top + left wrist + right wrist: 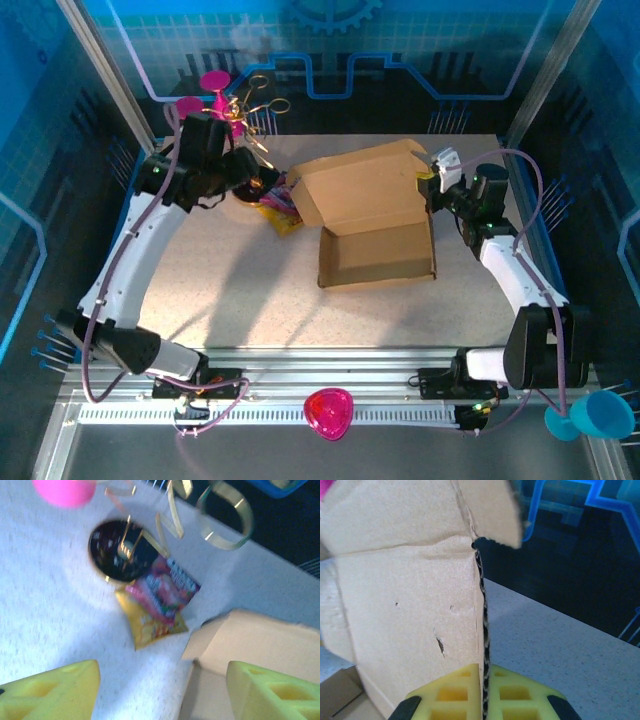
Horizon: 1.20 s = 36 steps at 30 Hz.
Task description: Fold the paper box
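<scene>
A gold metal rack with loops shows at the far left, past the table. Near it the left gripper hangs with jaws wide and empty above a black dish and a snack packet that touches the dish. Just right of the packet, mid-table, sits the paper box, its lid open toward the far side. The right gripper pinches an upright panel at the box's right side.
</scene>
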Motion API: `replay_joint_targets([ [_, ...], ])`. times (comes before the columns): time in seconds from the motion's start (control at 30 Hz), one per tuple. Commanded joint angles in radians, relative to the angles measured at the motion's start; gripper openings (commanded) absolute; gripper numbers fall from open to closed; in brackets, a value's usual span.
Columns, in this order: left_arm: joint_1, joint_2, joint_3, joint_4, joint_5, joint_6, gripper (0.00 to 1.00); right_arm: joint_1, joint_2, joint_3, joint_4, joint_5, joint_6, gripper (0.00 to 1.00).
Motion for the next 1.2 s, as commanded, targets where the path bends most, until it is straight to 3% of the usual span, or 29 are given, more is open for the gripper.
replay_joint_targets([
  [0.0, 0.027, -0.033, -0.158, 0.063, 0.197, -0.185, 0.58, -0.024, -0.029, -0.024, 0.110, -0.075, 0.042, 0.00],
  [0.1, 0.085, -0.081, -0.357, 0.221, 0.337, -0.288, 0.35, -0.031, -0.025, -0.037, 0.118, -0.088, 0.045, 0.00],
  [0.17, 0.102, -0.099, -0.462, 0.305, 0.367, -0.342, 0.31, -0.031, -0.018, -0.037, 0.116, -0.097, 0.043, 0.00],
  [0.3, 0.111, -0.111, -0.650, 0.600, 0.450, -0.388, 0.38, -0.031, -0.013, -0.036, 0.107, -0.111, 0.037, 0.00],
  [0.6, 0.059, 0.020, -0.737, 1.005, 0.511, -0.086, 0.59, -0.031, -0.005, -0.033, 0.081, -0.124, 0.024, 0.00],
  [0.93, 0.005, 0.177, -0.708, 1.184, 0.442, 0.097, 0.59, -0.026, 0.012, -0.017, 0.052, -0.130, 0.014, 0.00],
  [1.17, -0.019, 0.230, -0.741, 1.348, 0.421, 0.130, 0.59, -0.026, 0.032, 0.011, 0.051, -0.144, 0.014, 0.00],
])
